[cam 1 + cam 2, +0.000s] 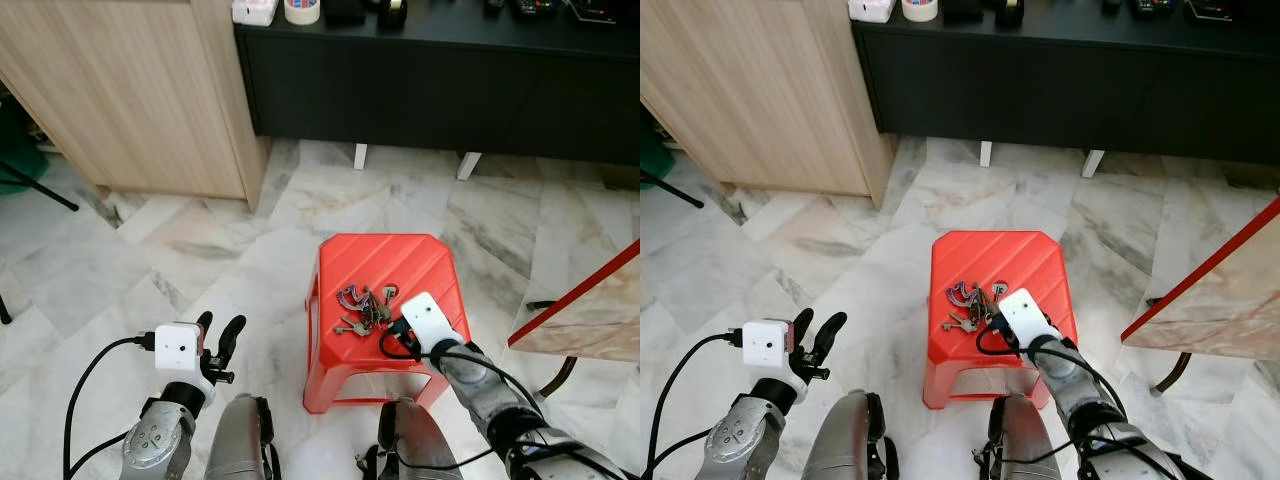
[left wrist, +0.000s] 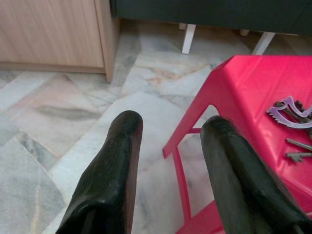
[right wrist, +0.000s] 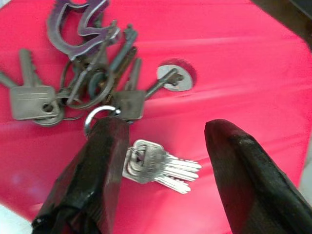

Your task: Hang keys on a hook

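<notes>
A messy bunch of silver keys (image 3: 97, 92) with a purple clip lay on the red stool (image 1: 420, 260), and the right gripper (image 3: 161, 156) hung wide open right over them.

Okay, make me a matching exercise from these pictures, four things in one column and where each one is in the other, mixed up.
Things:
1. keys
2. left pincer
3. right pincer
4. tape roll

Places:
A. open, over the marble floor beside the stool
B. on the dark cabinet top
C. lying on the red stool
D. open, just above the stool's top

Pairs: 1-C, 2-A, 3-D, 4-B
</notes>
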Controlling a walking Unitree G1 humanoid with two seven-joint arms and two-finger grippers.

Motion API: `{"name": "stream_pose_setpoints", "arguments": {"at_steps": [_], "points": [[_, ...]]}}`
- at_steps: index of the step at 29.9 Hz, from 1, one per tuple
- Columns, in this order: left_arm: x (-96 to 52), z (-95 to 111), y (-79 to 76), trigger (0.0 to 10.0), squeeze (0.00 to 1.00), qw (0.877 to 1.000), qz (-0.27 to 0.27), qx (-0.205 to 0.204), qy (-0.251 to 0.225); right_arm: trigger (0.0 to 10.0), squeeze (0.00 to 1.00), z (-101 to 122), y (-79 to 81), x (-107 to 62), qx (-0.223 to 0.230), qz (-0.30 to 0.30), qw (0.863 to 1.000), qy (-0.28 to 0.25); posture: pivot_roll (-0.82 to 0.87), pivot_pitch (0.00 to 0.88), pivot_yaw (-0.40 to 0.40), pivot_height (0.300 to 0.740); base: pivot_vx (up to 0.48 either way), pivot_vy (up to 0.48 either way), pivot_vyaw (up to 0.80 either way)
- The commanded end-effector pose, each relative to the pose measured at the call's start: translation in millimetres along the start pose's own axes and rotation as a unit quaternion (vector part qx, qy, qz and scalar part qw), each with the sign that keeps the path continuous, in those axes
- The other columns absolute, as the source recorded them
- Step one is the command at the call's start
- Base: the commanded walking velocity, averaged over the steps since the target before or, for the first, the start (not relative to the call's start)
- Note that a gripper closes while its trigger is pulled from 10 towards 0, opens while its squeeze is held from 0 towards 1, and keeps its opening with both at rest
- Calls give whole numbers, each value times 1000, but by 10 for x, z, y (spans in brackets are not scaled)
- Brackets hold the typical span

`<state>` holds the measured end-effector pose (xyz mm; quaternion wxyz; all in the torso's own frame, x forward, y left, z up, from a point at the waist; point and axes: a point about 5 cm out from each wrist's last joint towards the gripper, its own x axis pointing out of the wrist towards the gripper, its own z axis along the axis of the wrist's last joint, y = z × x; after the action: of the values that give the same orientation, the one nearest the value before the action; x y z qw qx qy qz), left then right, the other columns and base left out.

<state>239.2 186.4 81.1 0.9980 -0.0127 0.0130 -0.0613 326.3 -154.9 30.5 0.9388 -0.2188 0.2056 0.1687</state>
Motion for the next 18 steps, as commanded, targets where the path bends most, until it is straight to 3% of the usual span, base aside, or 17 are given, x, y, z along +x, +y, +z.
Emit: {"name": "stream_pose_setpoints", "arguments": {"at_steps": [1,5,9,18], "points": [[-58,-52,-24,10000,0,1000,-2,-3,19,10000,0,-80,71,-13,2,18,1000,14,114,302,-44,626,0,0,0],[-92,-49,-16,10000,0,1000,1,-2,22,10000,0,-87,156,-1,21,42,999,23,123,316,-43,626,0,0,0],[-150,-43,11,10000,0,1000,5,1,28,10000,0,-78,194,7,-5,52,998,24,134,329,-42,626,0,0,0],[-200,-30,17,10000,0,999,7,1,33,10000,0,14,91,30,10,25,1000,12,138,344,-38,626,0,0,0]]}}
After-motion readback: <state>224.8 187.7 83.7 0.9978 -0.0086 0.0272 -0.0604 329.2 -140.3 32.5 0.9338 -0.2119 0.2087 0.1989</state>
